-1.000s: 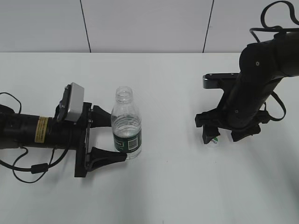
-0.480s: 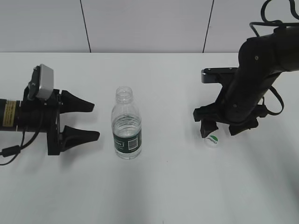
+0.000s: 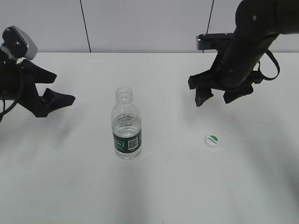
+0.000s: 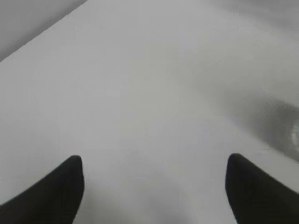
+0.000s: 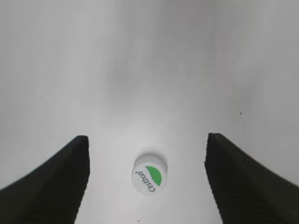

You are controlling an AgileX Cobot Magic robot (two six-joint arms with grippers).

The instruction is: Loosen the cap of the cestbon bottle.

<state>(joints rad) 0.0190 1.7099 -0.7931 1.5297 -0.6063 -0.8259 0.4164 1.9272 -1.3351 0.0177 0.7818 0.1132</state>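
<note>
The cestbon bottle (image 3: 126,126) stands upright in the middle of the white table, its neck open with no cap on it. The cap (image 3: 212,140) lies alone on the table to the bottle's right, green mark up; in the right wrist view the cap (image 5: 149,173) sits on the table below and between the jaws. My right gripper (image 3: 220,96) is open and empty, raised above and behind the cap. My left gripper (image 3: 53,88) is open and empty at the far left, well away from the bottle. In the left wrist view its jaws (image 4: 154,186) frame bare table.
The white table (image 3: 154,186) ends at a pale panelled wall (image 3: 145,25) at the back. A blurred clear shape (image 4: 287,130), perhaps the bottle, shows at the right edge of the left wrist view.
My left gripper has let go of the bottle and drawn back to the far left. My right gripper has left the cap on the table and risen up and back.
</note>
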